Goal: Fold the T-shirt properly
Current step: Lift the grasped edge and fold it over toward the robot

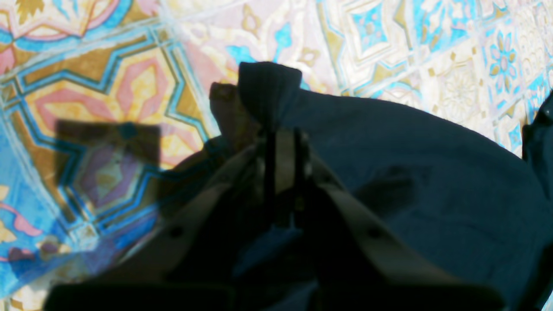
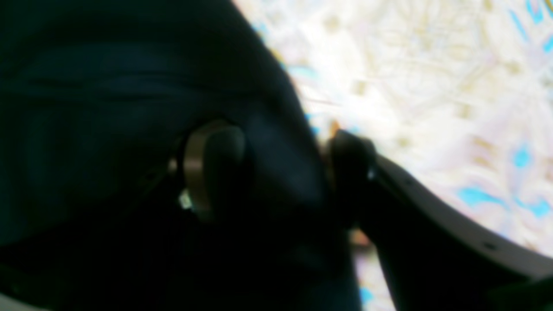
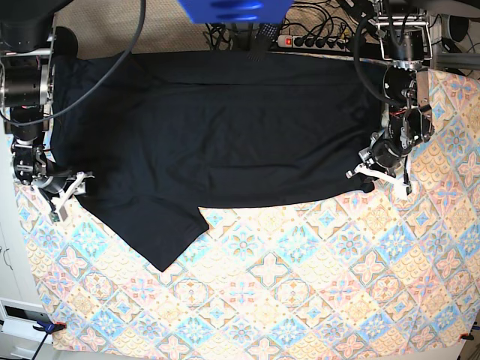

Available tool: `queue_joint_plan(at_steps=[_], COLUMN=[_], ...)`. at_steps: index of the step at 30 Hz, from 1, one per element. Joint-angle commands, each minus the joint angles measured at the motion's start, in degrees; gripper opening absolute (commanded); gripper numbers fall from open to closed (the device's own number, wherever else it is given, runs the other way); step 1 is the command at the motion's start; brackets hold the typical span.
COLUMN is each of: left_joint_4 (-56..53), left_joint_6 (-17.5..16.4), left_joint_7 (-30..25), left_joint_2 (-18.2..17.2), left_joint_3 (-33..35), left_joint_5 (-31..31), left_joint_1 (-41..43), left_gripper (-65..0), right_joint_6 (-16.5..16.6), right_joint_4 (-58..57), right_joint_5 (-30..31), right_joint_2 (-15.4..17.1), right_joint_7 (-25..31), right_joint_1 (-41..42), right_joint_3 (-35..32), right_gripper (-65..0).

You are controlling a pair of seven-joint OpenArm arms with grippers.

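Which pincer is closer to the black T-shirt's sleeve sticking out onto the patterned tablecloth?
Right. The right pincer sits at the edge beside that sleeve; the left pincer is at the opposite end of the black cloth T-shirt.

The base camera looks straight down from high above the tablecloth (image 3: pixel 300 292) and the T-shirt (image 3: pixel 225 127). Each wrist camera looks along its own fingers, very close to cloth also visible from above.

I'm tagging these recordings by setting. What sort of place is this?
Probably a robot lab or workshop, not a home: a table under a patterned tablecloth, two mounted arms working a T-shirt, and a power strip with tangled cables behind.
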Motion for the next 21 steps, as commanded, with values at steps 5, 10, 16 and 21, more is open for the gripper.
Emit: queue_joint_plan(at_steps=[5,10,16,21], left_joint_4=[1.2,1.4,3.8,13.8], left_joint_6=[-0.2,-0.2,-0.2,-0.2], left_joint_7=[-0.8,-0.8,-0.8,-0.8], left_joint_2=[-0.8,-0.6,-0.7,-1.0], left_joint_3=[-0.3,-0.3,-0.2,-0.2], left_joint_5=[-0.4,-0.4,-0.4,-0.2], left_joint_1=[-0.7,-0.7,0.7,5.5], left_gripper=[-65.0,-65.0,-65.0,-65.0], right_joint_6=[3.9,3.9,3.9,3.9], right_joint_4=[1.2,1.4,10.5,20.1], right_joint_5=[0.8,1.1,1.2,1.2], right_joint_2=[-1.0,-1.0,0.9,1.7], right_joint_7=[-0.9,0.9,0.7,-2.3], right_joint_1=[-1.0,-1.3,-4.7,-12.2], right_joint_3=[0.2,0.8,3.4,11.9], right_gripper=[-45.5,-61.9,-64.6,-64.6])
